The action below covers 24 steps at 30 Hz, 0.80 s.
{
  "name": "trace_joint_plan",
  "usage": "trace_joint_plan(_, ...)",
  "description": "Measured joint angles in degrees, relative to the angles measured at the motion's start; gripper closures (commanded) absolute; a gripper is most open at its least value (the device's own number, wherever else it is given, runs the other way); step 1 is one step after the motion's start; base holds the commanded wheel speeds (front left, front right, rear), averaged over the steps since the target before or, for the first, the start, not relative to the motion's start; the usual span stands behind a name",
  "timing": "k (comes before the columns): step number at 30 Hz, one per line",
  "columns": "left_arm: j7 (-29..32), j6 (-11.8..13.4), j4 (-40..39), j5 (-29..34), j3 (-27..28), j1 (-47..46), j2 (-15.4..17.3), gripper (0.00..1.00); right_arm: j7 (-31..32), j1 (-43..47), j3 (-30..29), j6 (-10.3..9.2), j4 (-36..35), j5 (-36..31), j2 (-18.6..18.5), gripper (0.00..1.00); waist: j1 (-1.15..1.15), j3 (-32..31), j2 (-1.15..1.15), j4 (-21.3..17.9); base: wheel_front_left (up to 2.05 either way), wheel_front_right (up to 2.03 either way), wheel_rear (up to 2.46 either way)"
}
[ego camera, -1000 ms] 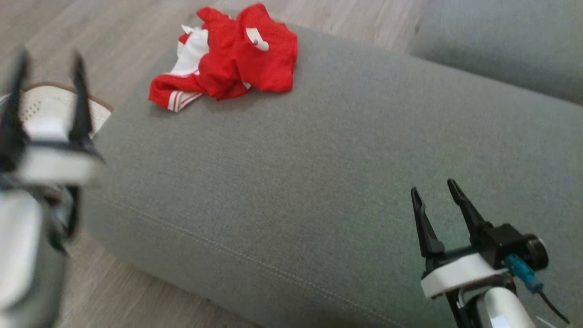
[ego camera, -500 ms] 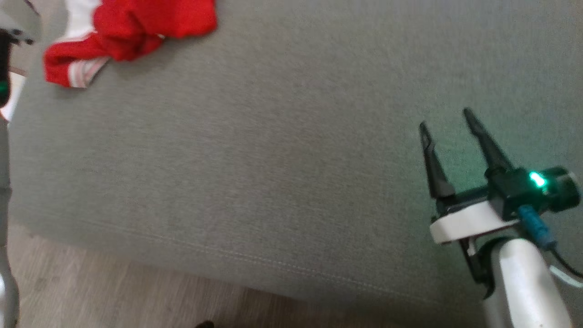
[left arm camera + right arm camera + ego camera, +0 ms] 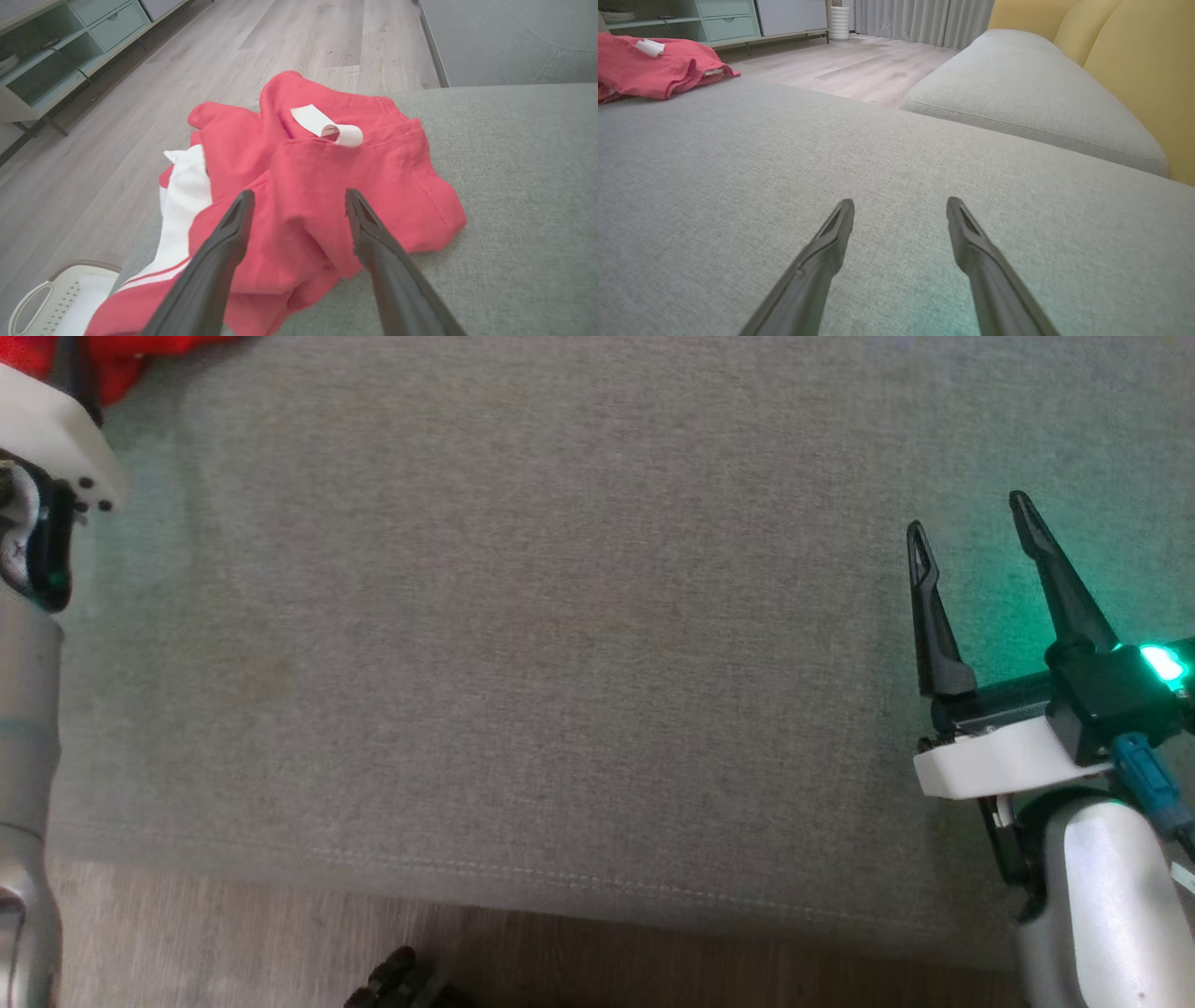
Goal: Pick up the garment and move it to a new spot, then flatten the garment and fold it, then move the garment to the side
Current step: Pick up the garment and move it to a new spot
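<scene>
At twelve o'clock of the nearer, wide-spread left gripper [image 3: 299, 193]: crumpled garment [image 3: 383, 186], well apart from the equally wide right gripper [image 3: 900, 200].

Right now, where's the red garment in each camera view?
Head view: red garment in the top left corner, cut by the edge.
Left wrist view: garment at centre, crumpled.
Right wrist view: garment at upper left.
Shared landmark: the grey cushion it lies on.

Left gripper [image 3: 299, 199]: fingers standing wide apart, hovering just above the garment [image 3: 308, 163], tips pointing at it. Right gripper [image 3: 966, 515]: fingers standing wide apart, holding nothing, sitting well apart from the garment.
</scene>
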Motion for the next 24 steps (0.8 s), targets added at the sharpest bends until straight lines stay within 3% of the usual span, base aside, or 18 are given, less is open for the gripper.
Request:
trace_joint_plan(4, -1.7, 1.37, 3.58, 0.41, -0.02, -2.27, 0.03, 0.0, 0.0, 0.0, 0.03, 0.0, -0.4, 0.0, -0.01, 0.0, 0.0, 1.35, 0.0, -1.29, 0.0, 0.0, 0.0)
trace_joint_plan(5, -1.74, 1.75, 4.43, 0.74, -0.03, -2.75, 0.03, 0.11, 0.0, 0.0, 0.01, 0.0, -0.49, 0.0, -0.01, 0.0, 0.0, 1.57, 0.0, -1.54, 0.0, 0.0, 0.0)
trace_joint_plan(8, -2.18, 1.67, 6.88, 0.73, -0.08, -3.48, 0.02, 1.0, 0.0, 0.0, -0.21, 0.0, -0.68, 0.0, -0.01, 0.0, 0.0, 1.76, 0.0, -2.08, 0.0, 0.0, 0.0)
trace_joint_plan(18, -5.94, 1.55, 11.33, 2.24, -2.33, -4.56, 0.76, 1.0, -1.38, 0.0, -0.97, 0.0, 2.08, 1.58, 0.0, 0.0, -0.01, -1.97, 0.0, -2.29, 0.0, 0.0, 0.0)
trace_joint_plan(24, -8.18, 0.08, 10.58, 4.78, -5.57, -7.71, 2.23, 1.0, -3.78, 0.12, -2.02, 0.0, 5.88, 4.27, 0.0, 0.0, -0.01, -6.99, 0.0, -2.63, 0.0, 0.0, 0.0)
